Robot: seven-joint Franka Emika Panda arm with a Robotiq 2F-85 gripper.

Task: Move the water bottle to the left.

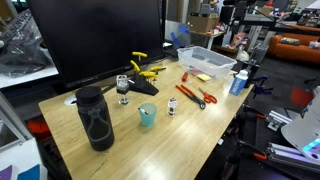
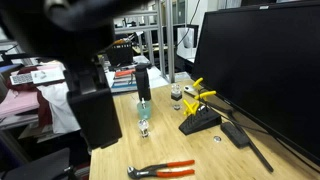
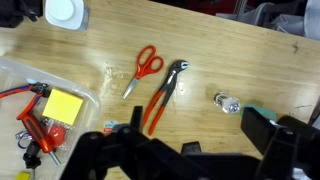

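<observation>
The water bottle [image 1: 238, 80], small, slim and blue with a lighter cap, stands upright at the table's edge beside the clear bin [image 1: 210, 62]. In the wrist view a white round cap [image 3: 65, 12] at the top left edge looks like the bottle's top. My gripper [image 3: 185, 150] is open and empty. It hangs high above the table over the pliers [image 3: 163, 95], well away from the bottle. Its black fingers frame the bottom of the wrist view. A dark blurred arm [image 2: 85, 90] fills the left of an exterior view and hides the bottle there.
Red scissors [image 3: 143, 68] lie beside the pliers. A small glass piece [image 3: 229, 102] and a teal cup [image 1: 147, 115] sit nearby. A large black patterned bottle [image 1: 95, 118], a black wedge [image 1: 140, 88], yellow tools [image 1: 145, 68] and a big monitor [image 1: 100, 40] are further along.
</observation>
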